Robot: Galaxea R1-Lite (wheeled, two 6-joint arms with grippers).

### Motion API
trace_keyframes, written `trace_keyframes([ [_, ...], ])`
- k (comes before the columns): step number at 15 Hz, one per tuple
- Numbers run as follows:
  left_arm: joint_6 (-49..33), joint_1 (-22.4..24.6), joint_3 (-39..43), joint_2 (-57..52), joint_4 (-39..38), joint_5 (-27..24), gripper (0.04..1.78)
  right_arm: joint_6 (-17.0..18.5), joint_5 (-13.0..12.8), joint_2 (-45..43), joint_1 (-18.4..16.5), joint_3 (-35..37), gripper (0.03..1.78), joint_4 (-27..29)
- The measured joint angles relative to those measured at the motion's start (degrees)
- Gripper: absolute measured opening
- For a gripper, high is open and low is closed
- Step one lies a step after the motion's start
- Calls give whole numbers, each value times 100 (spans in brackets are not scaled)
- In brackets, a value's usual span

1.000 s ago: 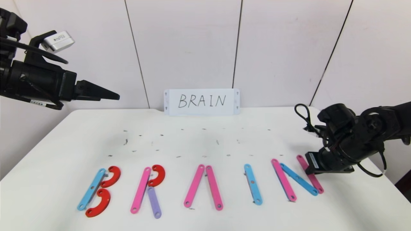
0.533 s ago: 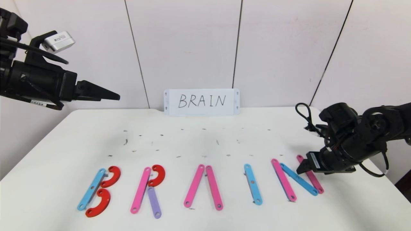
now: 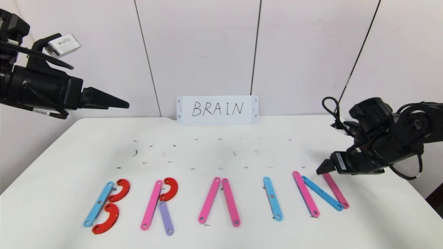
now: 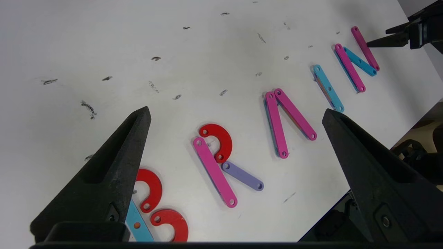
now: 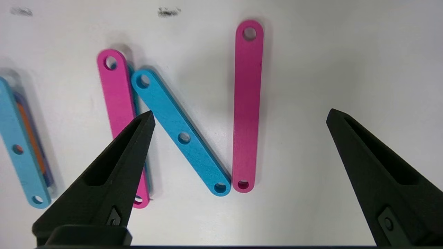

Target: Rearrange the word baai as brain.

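The white table [image 3: 221,145] carries the word of flat plastic pieces [image 3: 214,202] along its near edge, and it reads BRAIN like the white handwritten card [image 3: 217,109] at the far wall. The N, pink and light-blue bars [image 5: 183,133], lies at the right. The right gripper [image 5: 238,117] hovers just above it with fingers wide and empty (I judge the placing finished). The left gripper [image 4: 235,114] is parked high at the far left, fingers also wide.

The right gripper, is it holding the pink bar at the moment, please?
No, the right gripper is open and empty above the pink bar, which lies flat on the table.
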Motion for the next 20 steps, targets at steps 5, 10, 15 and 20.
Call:
trace_keyframes([
  [5,2,1,17,-61,-5,-5,174,44,-41,-427,2,-724,174,5],
  [10,-6,10,55,-235,-5,-2,174,41,10,-1040,33,-1246,174,-37],
  [15,-11,76,207,-594,-13,38,174,77,11,-1982,165,-1124,174,-28],
  [20,-37,95,959,-1580,-13,105,174,96,-12,-3457,254,-485,174,-41],
])
